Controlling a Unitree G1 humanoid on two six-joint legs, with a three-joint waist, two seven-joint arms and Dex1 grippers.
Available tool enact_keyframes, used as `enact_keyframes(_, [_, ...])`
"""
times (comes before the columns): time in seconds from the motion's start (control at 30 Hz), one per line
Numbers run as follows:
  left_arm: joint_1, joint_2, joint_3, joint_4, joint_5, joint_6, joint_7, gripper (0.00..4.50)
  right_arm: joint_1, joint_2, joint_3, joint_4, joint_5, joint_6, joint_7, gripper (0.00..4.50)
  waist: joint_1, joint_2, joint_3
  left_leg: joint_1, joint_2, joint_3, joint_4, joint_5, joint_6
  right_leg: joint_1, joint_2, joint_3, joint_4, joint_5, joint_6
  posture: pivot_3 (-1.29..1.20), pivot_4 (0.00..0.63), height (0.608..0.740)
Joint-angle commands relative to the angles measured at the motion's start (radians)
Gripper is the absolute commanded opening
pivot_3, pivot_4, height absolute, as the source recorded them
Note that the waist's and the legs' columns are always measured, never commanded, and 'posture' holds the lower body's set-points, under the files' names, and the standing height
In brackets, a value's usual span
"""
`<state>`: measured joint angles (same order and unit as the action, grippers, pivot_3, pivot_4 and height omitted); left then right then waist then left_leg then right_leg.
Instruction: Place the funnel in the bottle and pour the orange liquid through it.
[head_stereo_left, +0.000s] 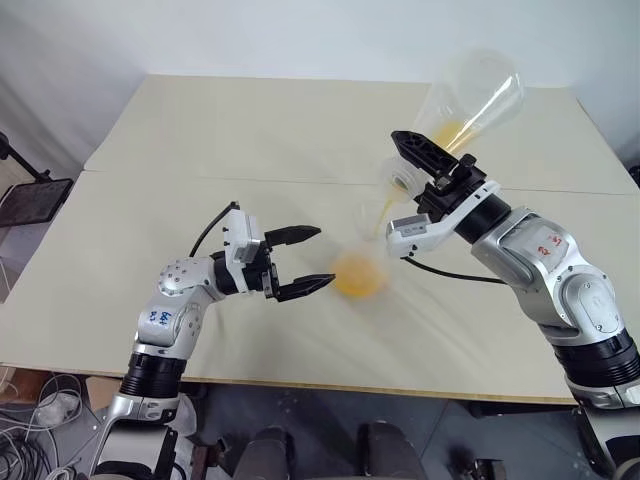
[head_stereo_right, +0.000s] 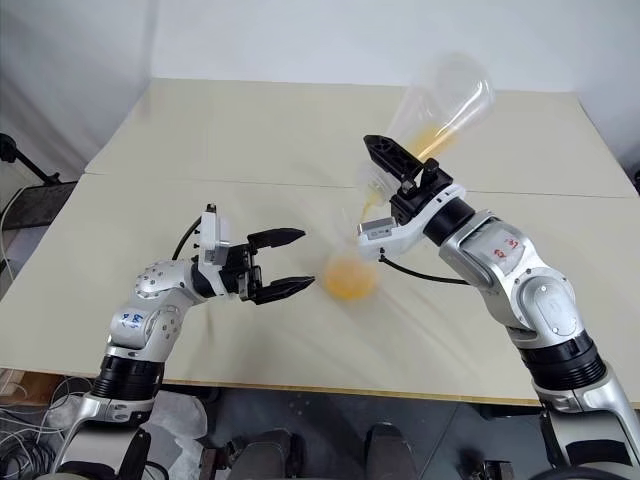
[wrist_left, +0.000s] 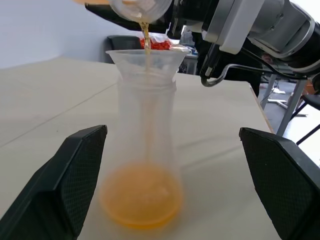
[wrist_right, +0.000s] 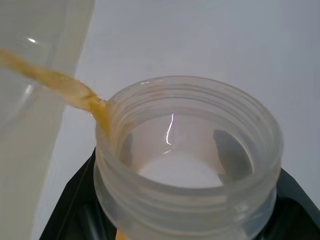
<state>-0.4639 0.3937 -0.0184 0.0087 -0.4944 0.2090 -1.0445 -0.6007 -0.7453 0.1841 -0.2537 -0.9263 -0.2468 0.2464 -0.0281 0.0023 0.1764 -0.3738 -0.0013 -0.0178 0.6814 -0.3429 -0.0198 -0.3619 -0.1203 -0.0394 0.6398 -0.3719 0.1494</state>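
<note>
Right gripper (head_stereo_left: 425, 170) was raised and tilted, clamped on a clear flask (head_stereo_left: 470, 100), orange liquid (wrist_left: 140, 200) streaming below into the funnel (wrist_left: 145, 60) on the bottle (wrist_left: 145, 150). Left gripper (head_stereo_left: 308, 260) sat level, fingers spread beside it.

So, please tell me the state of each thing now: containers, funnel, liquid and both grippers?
Bottle: upright, partly filled.
Funnel: seated in the bottle's neck.
Orange liquid: streaming through the funnel, pooling below.
Pouring container: tilted, held.
Left gripper: open, beside bottle.
Right gripper: shut on pouring container.
</note>
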Motion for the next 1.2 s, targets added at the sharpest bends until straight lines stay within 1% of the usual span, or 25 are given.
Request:
enact_keyframes(0.03, [0.001, 0.004, 0.012, -0.044, -0.013, -0.004, 0.002, 4.50, -0.022, -0.003, -0.031, -0.015, -0.008, -0.009, -0.027, 2.48, 0.000, 0.000, 0.000, 0.000, 0.000, 0.000, 0.000, 0.000, 0.000, 0.000, 0.000, 0.000, 0.000, 0.000, 0.000, 0.00, 0.150, 0.740])
enact_keyframes(1.2, [-0.013, 0.013, 0.018, -0.033, -0.015, -0.007, -0.001, 4.50, -0.033, -0.001, -0.037, 0.013, -0.045, -0.009, -0.079, 2.48, 0.000, 0.000, 0.000, 0.000, 0.000, 0.000, 0.000, 0.000, 0.000, 0.000, 0.000, 0.000, 0.000, 0.000, 0.000, 0.00, 0.150, 0.740])
